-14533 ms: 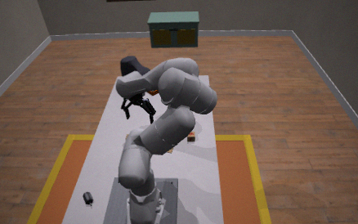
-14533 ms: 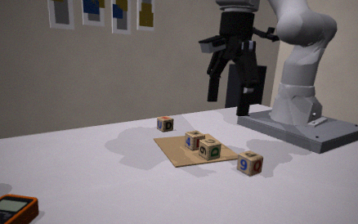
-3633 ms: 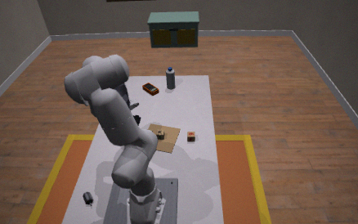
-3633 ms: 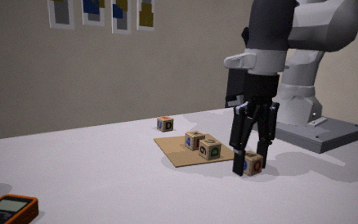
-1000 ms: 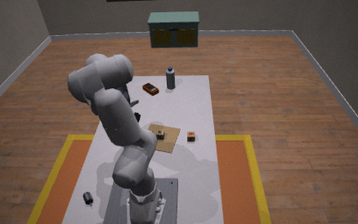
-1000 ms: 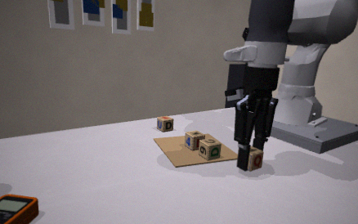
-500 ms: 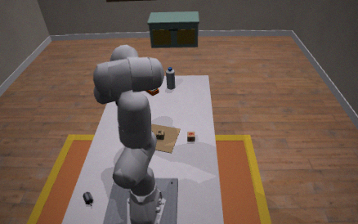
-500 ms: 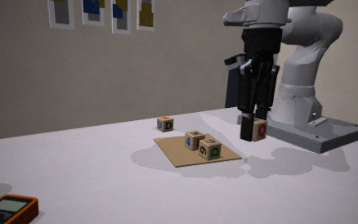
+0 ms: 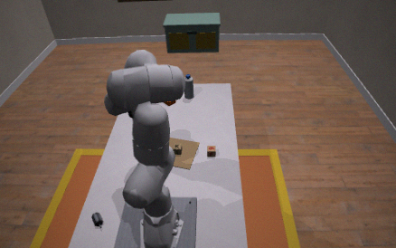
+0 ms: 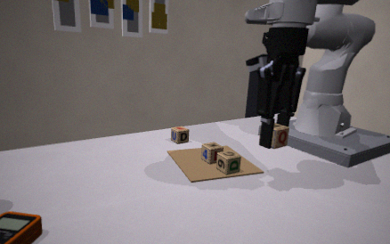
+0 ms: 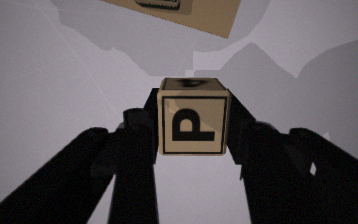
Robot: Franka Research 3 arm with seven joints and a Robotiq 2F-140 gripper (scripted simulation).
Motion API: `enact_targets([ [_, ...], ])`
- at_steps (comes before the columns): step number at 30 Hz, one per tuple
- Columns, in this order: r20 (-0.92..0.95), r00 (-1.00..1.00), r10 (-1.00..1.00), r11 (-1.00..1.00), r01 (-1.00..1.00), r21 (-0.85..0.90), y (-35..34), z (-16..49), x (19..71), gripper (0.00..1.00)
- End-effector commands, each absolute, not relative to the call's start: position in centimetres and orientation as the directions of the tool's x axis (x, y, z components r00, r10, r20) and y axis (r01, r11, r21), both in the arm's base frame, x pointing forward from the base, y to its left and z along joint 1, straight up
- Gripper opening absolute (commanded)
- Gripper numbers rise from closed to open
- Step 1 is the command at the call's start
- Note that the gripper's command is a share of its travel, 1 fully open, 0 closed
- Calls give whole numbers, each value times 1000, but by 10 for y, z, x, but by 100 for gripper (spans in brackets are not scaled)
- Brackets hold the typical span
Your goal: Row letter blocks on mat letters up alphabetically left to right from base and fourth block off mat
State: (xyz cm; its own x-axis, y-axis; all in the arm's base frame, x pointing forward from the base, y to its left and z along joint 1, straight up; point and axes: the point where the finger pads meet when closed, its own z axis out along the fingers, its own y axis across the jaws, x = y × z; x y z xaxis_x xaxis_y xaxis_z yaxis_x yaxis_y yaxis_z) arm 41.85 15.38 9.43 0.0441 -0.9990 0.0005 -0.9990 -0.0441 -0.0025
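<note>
Top view first: the arm [image 9: 150,136] blocks a good chunk of the table [image 9: 213,113], so I can't see the gripper or what it's carrying. The tan mat [image 9: 188,145] pokes out to the right of the arm with a K block [image 9: 177,149] on it. Another wooden block with a red mark on top [image 9: 211,151] sits off the mat, to the right. There's a bottle [image 9: 189,88] at the far end too.

Exterior view is way more useful. The Robotiq gripper [image 10: 275,134] [image 11: 189,104] is partly closed, fingers pointing down, and it's got the P block [image 10: 280,136] [image 11: 193,122] pinched low between its fingertips. The block shows a red Q on one side and looks raised off the table, to the right of the mat [image 10: 192,166] [image 11: 205,17] here. Two blocks stand on the mat: one with a blue 4 on its side [image 10: 212,152], and right by it, nearer the camera, one with a green letter on its side [image 10: 228,162]. The U/D-sided block [image 10: 180,134] is off the mat on the far side, and an orange multimeter [image 10: 19,223] is near left.

Wrist view: the P is face up, turned sideways in this shot, with a finger against either side. The mat corner is at the top, apart from the held block.
</note>
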Motion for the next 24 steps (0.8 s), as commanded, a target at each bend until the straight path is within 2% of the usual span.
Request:
enact_targets([
  [1,3,-7,-1000,7,-1000,-7,97,99,437,33],
  [13,4,-41,-999,41,-999,-2,-86,100,447,33],
  [24,4,-42,-999,42,-999,-2,-89,100,446,33],
])
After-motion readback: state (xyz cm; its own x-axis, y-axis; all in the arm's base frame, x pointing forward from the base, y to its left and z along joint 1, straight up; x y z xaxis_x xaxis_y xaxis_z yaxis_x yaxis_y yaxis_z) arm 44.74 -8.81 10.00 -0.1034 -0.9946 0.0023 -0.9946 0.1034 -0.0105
